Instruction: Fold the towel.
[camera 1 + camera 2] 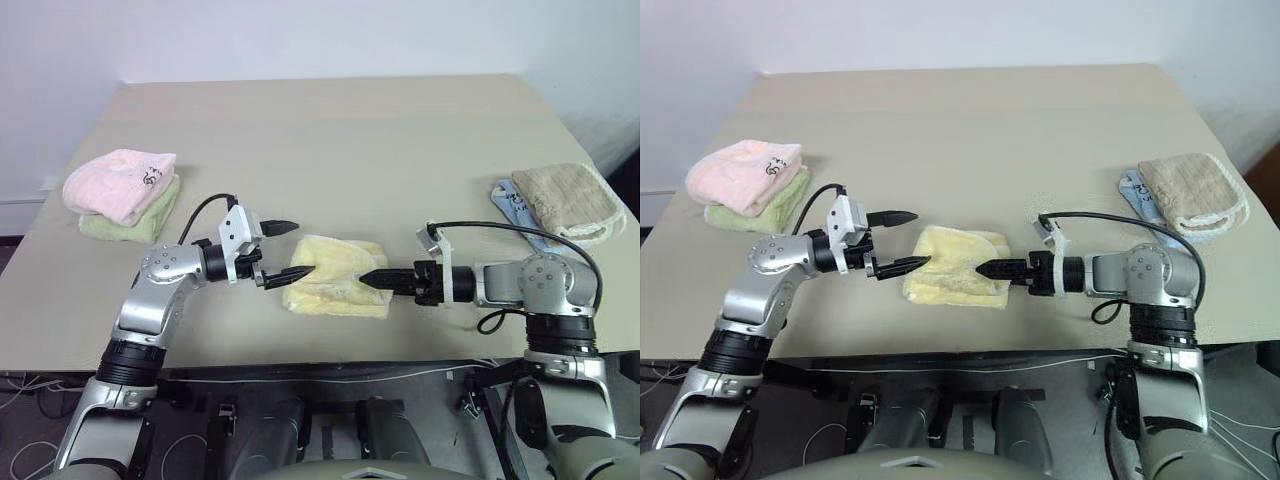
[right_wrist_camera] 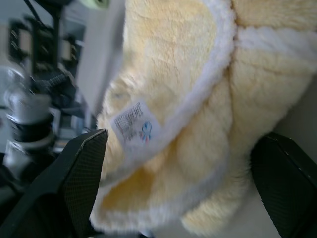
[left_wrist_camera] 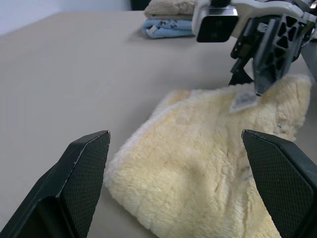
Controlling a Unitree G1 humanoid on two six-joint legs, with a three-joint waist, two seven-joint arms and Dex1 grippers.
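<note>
**Two open end effectors flank a folded yellow towel**

Both arms reach in from the sides toward the towel (image 1: 335,276), which lies as a compact folded pad on the near middle of the tabletop (image 1: 330,140). The left end effector (image 1: 290,250) has its fingers spread wide, the lower tip touching or just at the towel's left edge and the upper one above the tabletop. The right end effector (image 1: 372,278) points at the towel's right edge; in its wrist view its fingers stand wide apart on either side of the layered hems and a small care label (image 2: 132,122), clamping nothing.

The fold looks largely done, though the layers sit unevenly. To finish well, each end effector should probably pinch all the hem layers together, not only the top one, then press the pad flat and square its edges. Pink and green towels (image 1: 125,192) lie far left, a beige towel (image 1: 565,200) far right.
</note>
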